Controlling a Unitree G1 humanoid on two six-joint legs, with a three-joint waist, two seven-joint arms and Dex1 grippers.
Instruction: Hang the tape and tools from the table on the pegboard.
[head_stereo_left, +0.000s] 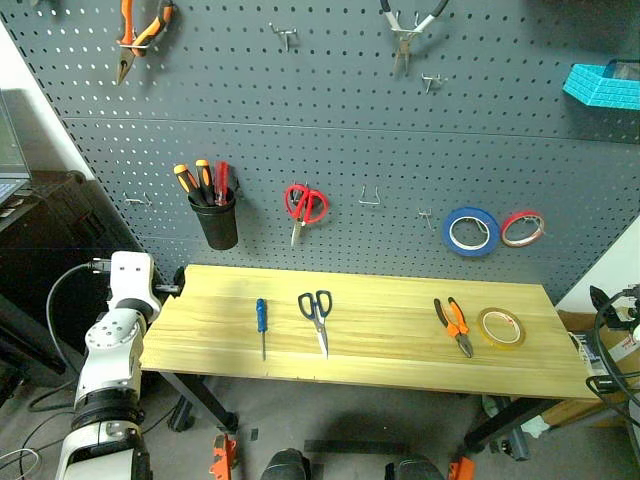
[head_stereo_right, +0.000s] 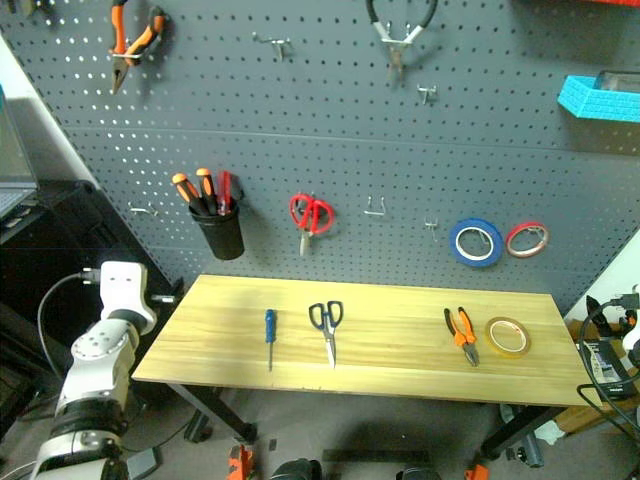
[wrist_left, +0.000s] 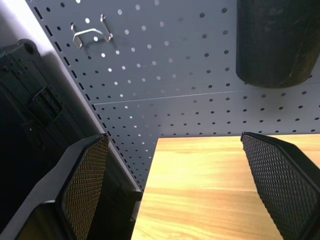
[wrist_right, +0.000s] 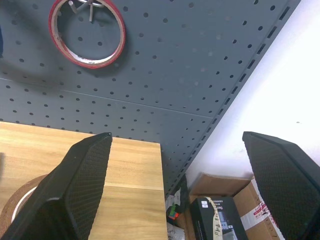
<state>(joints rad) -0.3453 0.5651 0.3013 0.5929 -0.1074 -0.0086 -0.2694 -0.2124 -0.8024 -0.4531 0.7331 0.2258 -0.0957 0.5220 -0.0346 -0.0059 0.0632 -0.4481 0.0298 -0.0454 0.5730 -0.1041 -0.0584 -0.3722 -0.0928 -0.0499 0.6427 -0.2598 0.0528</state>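
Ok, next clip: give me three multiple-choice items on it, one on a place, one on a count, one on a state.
1. On the table, the tan tape lies beside:
A. the screwdriver
B. the pliers
C. the scissors

2. Task items on the table:
A. two
B. three
C. four

3. The left gripper is:
A. open, empty
B. shut on tape
C. shut on pliers

Key: B, the pliers lie next to the tape at the right end; C, screwdriver, scissors, pliers, tape; A, its fingers stand wide apart over the table edge.
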